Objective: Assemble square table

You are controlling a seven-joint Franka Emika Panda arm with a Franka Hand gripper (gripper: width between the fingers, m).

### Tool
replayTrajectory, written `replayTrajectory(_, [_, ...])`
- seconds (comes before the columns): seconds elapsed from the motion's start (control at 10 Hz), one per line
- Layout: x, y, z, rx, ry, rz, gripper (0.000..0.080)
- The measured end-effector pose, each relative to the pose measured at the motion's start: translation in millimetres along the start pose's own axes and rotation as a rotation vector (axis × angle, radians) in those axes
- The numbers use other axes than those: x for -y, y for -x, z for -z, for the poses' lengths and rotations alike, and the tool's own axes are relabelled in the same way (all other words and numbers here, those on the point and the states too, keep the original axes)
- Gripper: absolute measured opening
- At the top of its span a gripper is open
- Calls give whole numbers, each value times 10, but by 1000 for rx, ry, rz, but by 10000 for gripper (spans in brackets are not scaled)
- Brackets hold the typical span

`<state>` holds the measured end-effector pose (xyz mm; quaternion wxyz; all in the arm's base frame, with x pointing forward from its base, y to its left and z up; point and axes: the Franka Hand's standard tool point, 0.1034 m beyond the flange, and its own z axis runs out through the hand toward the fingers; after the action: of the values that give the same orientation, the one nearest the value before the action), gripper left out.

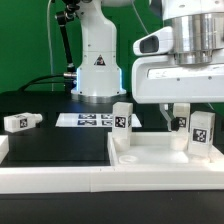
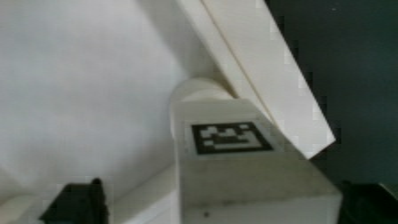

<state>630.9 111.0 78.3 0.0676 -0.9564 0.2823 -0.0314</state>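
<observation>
The white square slab (image 1: 158, 152) lies flat at the exterior view's right. Three tagged white legs stand on it: one (image 1: 122, 117) at its left corner, one (image 1: 181, 118) at the back and one (image 1: 200, 131) at the right. A fourth leg (image 1: 20, 121) lies on the black table at the left. My gripper (image 1: 179, 110) hangs over the right leg, open, its fingers on either side of it. In the wrist view that leg (image 2: 231, 140) stands between the dark fingers (image 2: 71, 205), with a gap on one side, by the slab's edge (image 2: 267, 75).
The marker board (image 1: 88, 120) lies in front of the robot base (image 1: 98, 60). A long white rail (image 1: 70, 180) edges the front of the black work surface (image 1: 55, 148), with a short piece at the left (image 1: 3, 150).
</observation>
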Motion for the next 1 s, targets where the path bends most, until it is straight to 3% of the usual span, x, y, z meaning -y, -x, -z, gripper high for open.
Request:
replayTrajectory(0.2, [33,-14,29,-1,-4,-3,375])
replayTrajectory(0.3, [18,-21,30,0,-1,-5,291])
replayTrajectory(0.7, [9,-26,28,0,-1,-36,291])
replayTrajectory(1.0, [-10,-33,26,0,0,-236,291])
